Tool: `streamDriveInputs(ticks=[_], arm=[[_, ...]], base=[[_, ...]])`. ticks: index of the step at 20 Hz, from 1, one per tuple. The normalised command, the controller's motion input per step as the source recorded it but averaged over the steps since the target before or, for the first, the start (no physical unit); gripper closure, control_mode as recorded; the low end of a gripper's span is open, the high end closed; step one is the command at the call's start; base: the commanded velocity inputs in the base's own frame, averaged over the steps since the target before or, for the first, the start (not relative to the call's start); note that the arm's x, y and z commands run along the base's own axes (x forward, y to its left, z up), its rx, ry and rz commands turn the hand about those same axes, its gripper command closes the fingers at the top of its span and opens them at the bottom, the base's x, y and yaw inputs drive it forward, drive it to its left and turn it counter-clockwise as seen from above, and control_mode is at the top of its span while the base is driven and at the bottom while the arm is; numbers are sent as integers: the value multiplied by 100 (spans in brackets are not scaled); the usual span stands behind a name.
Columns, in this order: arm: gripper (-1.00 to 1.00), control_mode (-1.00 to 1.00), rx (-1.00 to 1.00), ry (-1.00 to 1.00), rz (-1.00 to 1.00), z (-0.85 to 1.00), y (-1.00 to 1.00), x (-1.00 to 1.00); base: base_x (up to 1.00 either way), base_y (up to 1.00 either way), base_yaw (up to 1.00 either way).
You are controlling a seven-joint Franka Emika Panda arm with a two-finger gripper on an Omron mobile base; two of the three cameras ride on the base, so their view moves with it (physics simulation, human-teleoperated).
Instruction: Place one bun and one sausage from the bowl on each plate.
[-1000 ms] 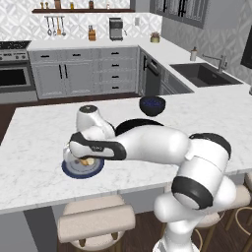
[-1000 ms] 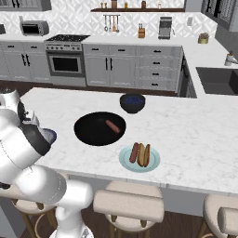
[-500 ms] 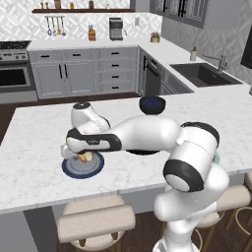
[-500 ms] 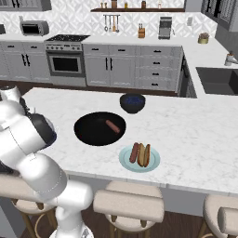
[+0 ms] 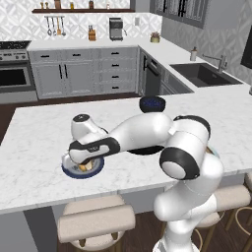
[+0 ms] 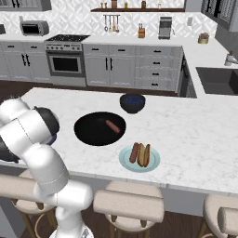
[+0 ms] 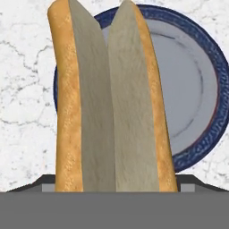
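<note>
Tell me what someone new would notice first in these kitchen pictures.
Probably the split bun, which looms large in the hand view over the navy plate on the marble counter. Next, the white arm bent low over that plate at the counter's left. Then the teal plate, already holding a bun and sausage, and the black bowl with one sausage.

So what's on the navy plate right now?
A split bun lies over the left part of the navy plate, whose grey centre shows bare to the right. What lies under the bun is covered.
</note>
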Motion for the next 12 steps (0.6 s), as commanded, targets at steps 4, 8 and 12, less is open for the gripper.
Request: streamDriveInputs(ticks=[4, 8, 12], arm=[[100, -100, 0, 0, 0, -2, 3, 6], [100, -100, 0, 0, 0, -7, 22, 28], [100, -100, 0, 0, 0, -9, 24, 30]], base=[[0, 0, 0], [0, 0, 0], [0, 0, 0]])
